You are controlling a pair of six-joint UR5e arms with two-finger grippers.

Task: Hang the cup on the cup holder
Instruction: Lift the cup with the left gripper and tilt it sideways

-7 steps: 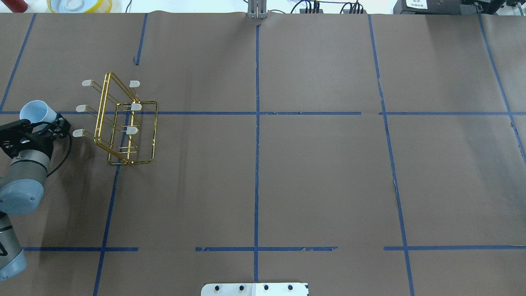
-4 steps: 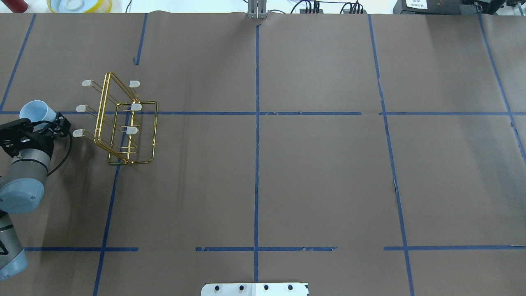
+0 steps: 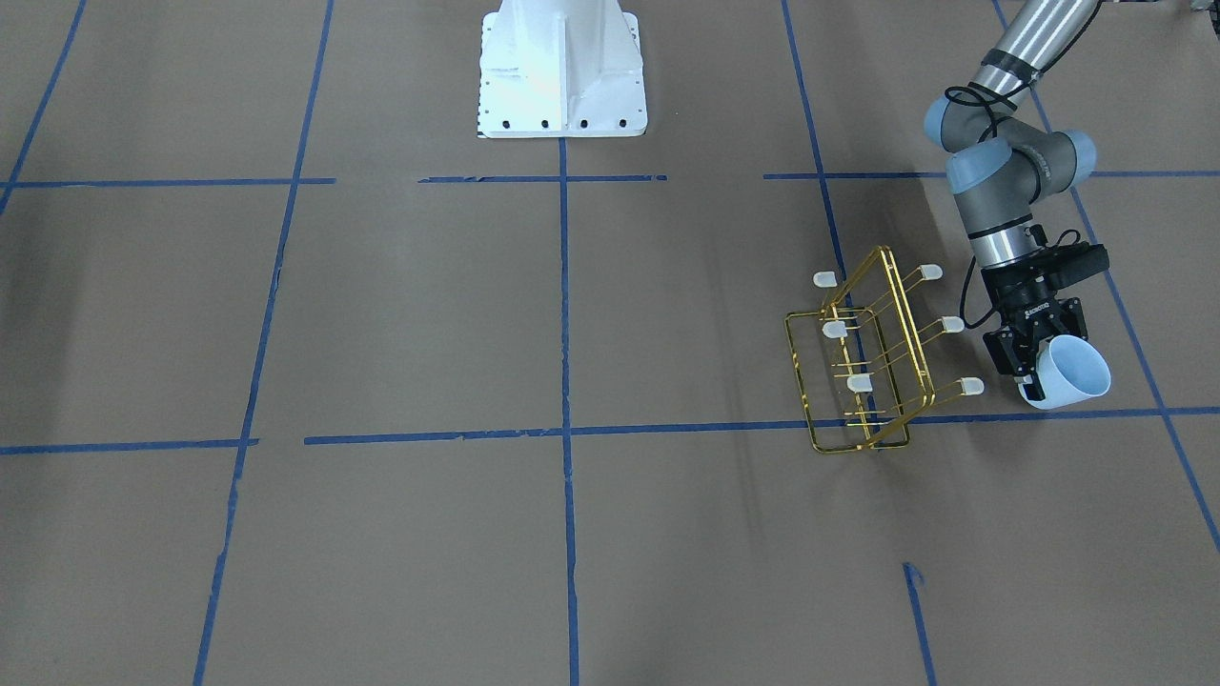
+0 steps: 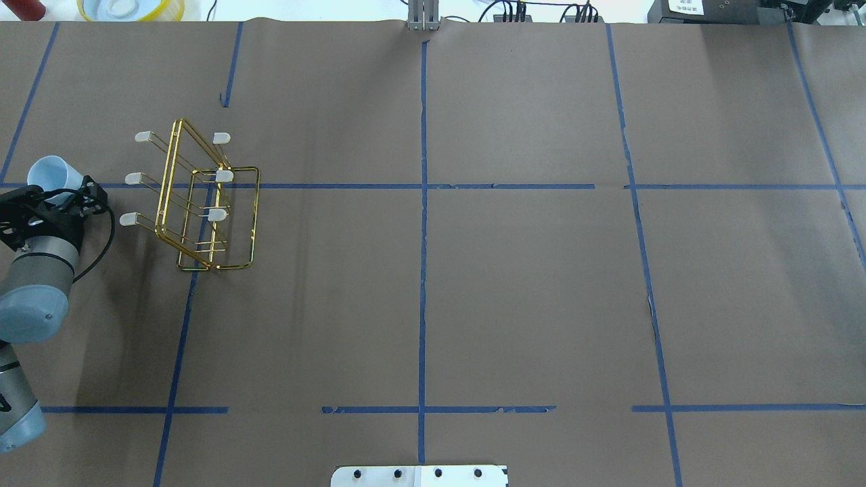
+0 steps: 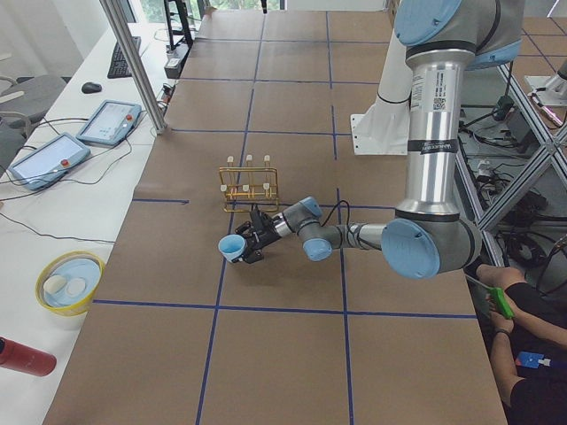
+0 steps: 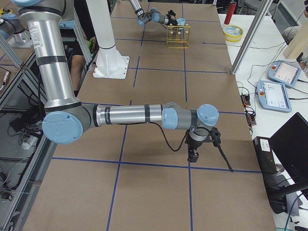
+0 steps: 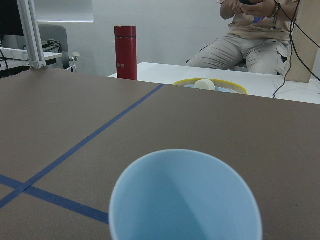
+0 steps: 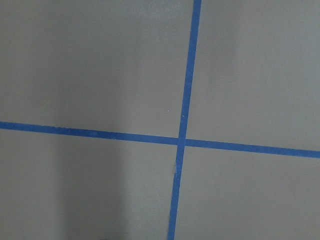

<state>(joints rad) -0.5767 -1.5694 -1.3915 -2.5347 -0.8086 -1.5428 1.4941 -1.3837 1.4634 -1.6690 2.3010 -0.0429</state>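
In the pinch of the left claw [image 3: 1027,372], a smooth pale-blue tapered cup [image 3: 1072,373]

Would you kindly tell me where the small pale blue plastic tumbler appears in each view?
Front-facing: pale blue plastic tumbler at right.
Overhead: tumbler far left.
Exterior left: tumbler centre-left.
Exterior right: tumbler top centre.
Left wrist: tumbler bottom centre.
Right wrist: not in it.
Shared landmark: gold wire rack beside it.

Red bottle [image 7: 125,52] & yellow bowl [image 7: 210,86] past brown table [image 4: 528,284] edge; blue tape [image 4: 422,270] grid.
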